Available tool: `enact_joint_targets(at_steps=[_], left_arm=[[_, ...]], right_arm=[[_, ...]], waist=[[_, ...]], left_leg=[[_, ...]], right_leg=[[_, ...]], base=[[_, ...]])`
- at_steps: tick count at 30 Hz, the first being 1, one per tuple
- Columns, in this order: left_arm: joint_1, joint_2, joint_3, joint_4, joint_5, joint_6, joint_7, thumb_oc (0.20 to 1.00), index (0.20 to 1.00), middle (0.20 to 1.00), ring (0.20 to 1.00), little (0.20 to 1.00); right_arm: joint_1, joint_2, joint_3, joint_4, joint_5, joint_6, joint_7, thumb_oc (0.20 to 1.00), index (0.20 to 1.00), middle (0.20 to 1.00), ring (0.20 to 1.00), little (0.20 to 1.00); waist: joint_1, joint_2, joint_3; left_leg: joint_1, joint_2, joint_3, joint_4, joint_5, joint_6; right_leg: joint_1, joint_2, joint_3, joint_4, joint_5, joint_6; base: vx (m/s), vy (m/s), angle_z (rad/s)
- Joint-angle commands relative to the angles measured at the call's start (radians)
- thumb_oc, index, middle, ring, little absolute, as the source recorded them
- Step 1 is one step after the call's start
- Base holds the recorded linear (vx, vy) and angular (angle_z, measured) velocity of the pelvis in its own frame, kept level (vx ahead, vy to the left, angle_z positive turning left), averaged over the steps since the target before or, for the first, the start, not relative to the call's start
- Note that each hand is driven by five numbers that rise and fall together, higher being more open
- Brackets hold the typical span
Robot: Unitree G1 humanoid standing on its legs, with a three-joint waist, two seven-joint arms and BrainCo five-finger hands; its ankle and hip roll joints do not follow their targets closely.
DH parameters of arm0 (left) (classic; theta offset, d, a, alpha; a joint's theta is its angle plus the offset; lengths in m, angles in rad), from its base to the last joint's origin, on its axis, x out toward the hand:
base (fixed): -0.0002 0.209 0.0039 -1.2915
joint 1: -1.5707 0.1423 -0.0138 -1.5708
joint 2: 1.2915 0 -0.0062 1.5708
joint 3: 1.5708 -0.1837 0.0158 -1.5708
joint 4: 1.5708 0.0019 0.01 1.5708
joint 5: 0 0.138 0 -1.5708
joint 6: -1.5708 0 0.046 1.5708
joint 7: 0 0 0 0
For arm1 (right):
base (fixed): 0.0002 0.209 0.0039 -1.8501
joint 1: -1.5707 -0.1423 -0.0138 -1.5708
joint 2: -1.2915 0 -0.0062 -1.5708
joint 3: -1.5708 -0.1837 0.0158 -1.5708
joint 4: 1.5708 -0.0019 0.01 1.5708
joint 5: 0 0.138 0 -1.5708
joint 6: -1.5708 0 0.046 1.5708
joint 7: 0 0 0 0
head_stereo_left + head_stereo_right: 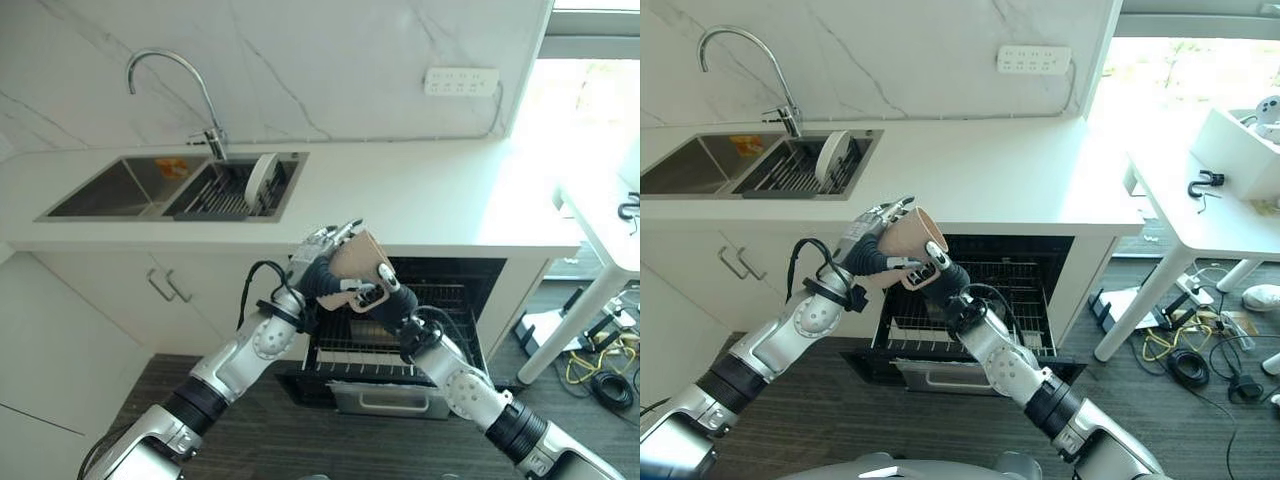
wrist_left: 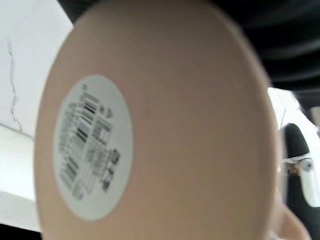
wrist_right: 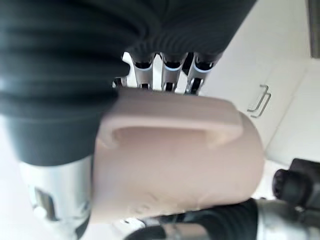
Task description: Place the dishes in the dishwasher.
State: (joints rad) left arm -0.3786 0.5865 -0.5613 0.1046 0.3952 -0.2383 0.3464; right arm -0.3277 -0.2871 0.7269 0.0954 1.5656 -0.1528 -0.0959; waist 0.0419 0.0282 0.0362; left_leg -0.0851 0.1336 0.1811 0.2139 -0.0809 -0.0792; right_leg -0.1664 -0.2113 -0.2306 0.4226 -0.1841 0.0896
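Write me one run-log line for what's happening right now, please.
stage: mug handover | mug: over open dishwasher | left hand: on mug | right hand: on mug | plate: upright in sink rack

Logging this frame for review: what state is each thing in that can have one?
Mug: beige, held in the air above the open dishwasher, tilted, between both hands.
Left hand: fingers nearly straight against the mug.
Right hand: closed on the mug at its handle side.
Dishwasher: open, rack pulled out.
Plate: standing on edge in the sink rack.
Faucet: no water seen running.
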Motion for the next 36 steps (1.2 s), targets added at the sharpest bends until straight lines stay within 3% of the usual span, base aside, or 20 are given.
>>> enact_joint_targets(at_steps=[1,11,26,36], left_arm=[[-0.139,-0.061,-0.186,-0.013,0.089,-0.058,-0.042,1.0,1.0,1.0,1.0,1.0],[-0.152,-0.007,-0.171,-0.054,0.069,-0.053,-0.093,1.0,1.0,1.0,1.0,1.0],[-0.125,0.036,-0.102,-0.13,0.035,-0.045,-0.178,1.0,1.0,1.0,1.0,1.0],[-0.097,0.043,-0.107,-0.085,0.056,-0.076,-0.126,1.0,1.0,1.0,1.0,1.0]], right_arm=[[-0.175,0.262,-0.008,-0.157,0.131,-0.04,0.172,0.2,0.2,0.2,0.2,0.2],[-0.17,0.232,-0.078,-0.173,0.151,-0.119,0.148,0.2,0.2,0.2,0.2,0.2],[-0.088,0.178,-0.14,-0.167,0.083,-0.11,0.155,0.2,0.2,0.2,0.2,0.2],[-0.016,0.149,-0.147,-0.148,0.079,-0.097,0.194,0.2,0.2,0.2,0.2,0.2]], waist=[[0.002,-0.035,0.039],[0.0,-0.026,0.039],[-0.009,-0.026,0.043],[-0.026,-0.03,0.048]], left_leg=[[-0.018,0.013,-0.037,0.086,-0.119,0.01],[-0.021,0.016,-0.034,0.086,-0.113,0.009],[-0.02,0.023,-0.03,0.086,-0.108,0.006],[-0.019,0.03,-0.022,0.086,-0.108,0.004]], right_leg=[[0.081,-0.025,0.001,-0.123,0.031,0.065],[0.078,-0.028,-0.003,-0.123,0.037,0.069],[0.077,-0.026,0.0,-0.123,0.042,0.072],[0.072,-0.022,0.007,-0.123,0.043,0.073]], base=[[0.0,0.0,0.0],[0.0,0.0,0.0],[0.0,0.0,0.0],[0.0,-0.002,0.0]])
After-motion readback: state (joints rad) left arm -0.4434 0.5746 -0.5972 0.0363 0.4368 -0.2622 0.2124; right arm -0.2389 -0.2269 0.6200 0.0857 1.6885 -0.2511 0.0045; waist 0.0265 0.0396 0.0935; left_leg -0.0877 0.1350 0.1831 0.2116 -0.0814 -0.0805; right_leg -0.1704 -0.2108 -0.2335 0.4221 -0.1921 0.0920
